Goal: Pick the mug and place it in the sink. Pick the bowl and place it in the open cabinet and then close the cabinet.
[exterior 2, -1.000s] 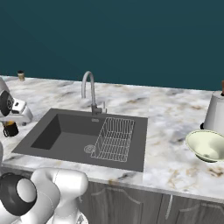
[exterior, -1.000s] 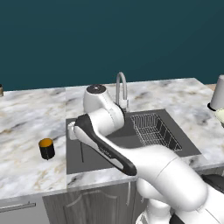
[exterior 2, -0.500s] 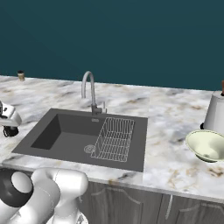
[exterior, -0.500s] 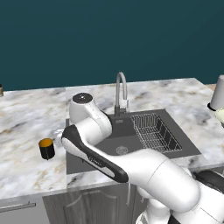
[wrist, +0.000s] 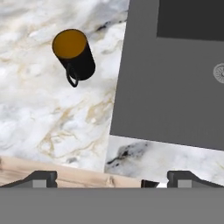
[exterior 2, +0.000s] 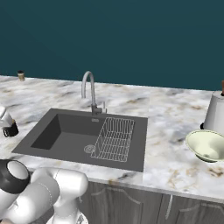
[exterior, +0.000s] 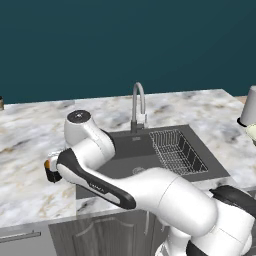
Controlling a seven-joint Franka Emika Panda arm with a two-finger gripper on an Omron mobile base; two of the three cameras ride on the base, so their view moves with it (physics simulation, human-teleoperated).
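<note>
Claw (wrist: 112, 178) above the surface (wrist: 39, 118), mug (wrist: 75, 56) not yet taken.

Your claw hangs empty, its tips spread wide apart. The mug stands upright on the marble, just beside the sink's (wrist: 175, 78) edge, handle toward the camera. It looks small, rigid and probably light, with smooth, likely slippery sides. You'd do best to close across the round body or over the rim, clear of the handle, and squeeze firmly.

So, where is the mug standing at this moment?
The mug stands upright on the marble counter, just left of the sink; in the hand view it is at the upper left, ahead of the open gripper.
</note>
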